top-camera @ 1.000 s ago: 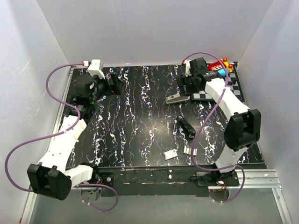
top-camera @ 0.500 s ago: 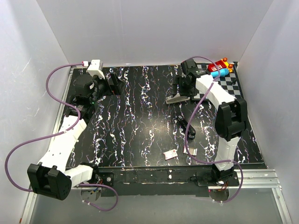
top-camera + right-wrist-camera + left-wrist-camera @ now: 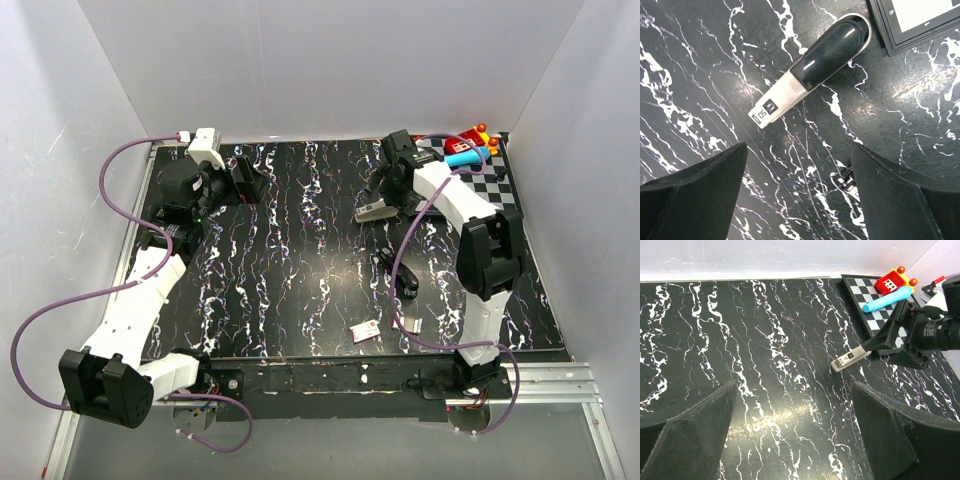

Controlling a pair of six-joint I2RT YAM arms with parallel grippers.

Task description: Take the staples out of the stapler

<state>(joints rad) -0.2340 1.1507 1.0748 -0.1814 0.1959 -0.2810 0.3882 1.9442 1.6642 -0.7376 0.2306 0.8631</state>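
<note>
Stapler (image 3: 375, 212) lies flat on the tabletop (image 3: 300, 250), at the far right part, and nothing holds it. It is long and thin. From the top, its long way runs almost left to right. The silver end is on the left, and the dark end is on the right, close to the corner of the checkered board (image 3: 470, 190). The right end effector (image 3: 388, 190) hangs over that dark end, with its jaws spread wide and nothing in them. From the right wrist, the stapler (image 3: 807, 72) sits just ahead of the two fingers (image 3: 695, 195), not between them. It lies on a slant across the gap, silver end low on the left, dark end high on the right beside the board (image 3: 892, 45). I think the right arm is getting ready to grab it. It would need to go a little forward and maybe turn its wrist, so the fingers close on the long sides and not on the ends. The left end effector (image 3: 243, 180) is well apart, at the far left of the tabletop, jaws spread wide too and holding nothing. From its wrist the stapler (image 3: 850, 359) shows far off to the right. The right arm is much nearer, so this grab looks like its job.
</note>
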